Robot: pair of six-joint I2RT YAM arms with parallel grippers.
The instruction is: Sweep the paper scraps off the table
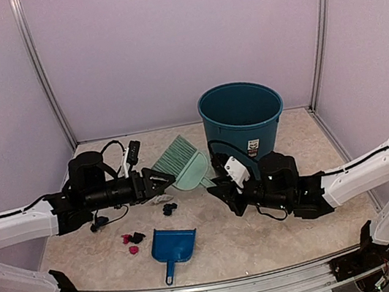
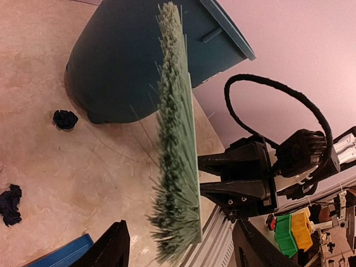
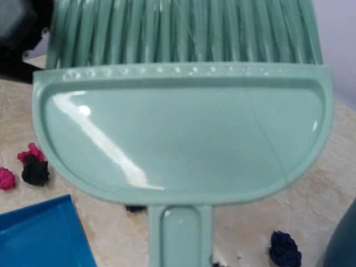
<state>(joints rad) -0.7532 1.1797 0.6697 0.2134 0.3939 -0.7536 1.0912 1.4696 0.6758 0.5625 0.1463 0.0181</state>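
paper scraps [image 1: 132, 239]: tiny crumpled bits, black, navy, pink; on table [image 1: 282, 232] left of centre, beside dustpan [image 1: 174, 244]
left gripper [image 1: 165, 182]: fingers wide, straddling hand brush [image 1: 182, 164] bristles
right gripper [image 1: 214, 185]: clamped on brush handle

Back of worktop [image 1: 304, 232], right of centre: bin [image 1: 242, 120]. Just left-front of bin: brush [image 1: 181, 164], between left hand [image 1: 158, 184] and right hand [image 1: 219, 186]. In front of brush: dustpan [image 1: 173, 245]. On worktop left of dustpan: paper scraps [image 1: 131, 239], more between brush and dustpan.
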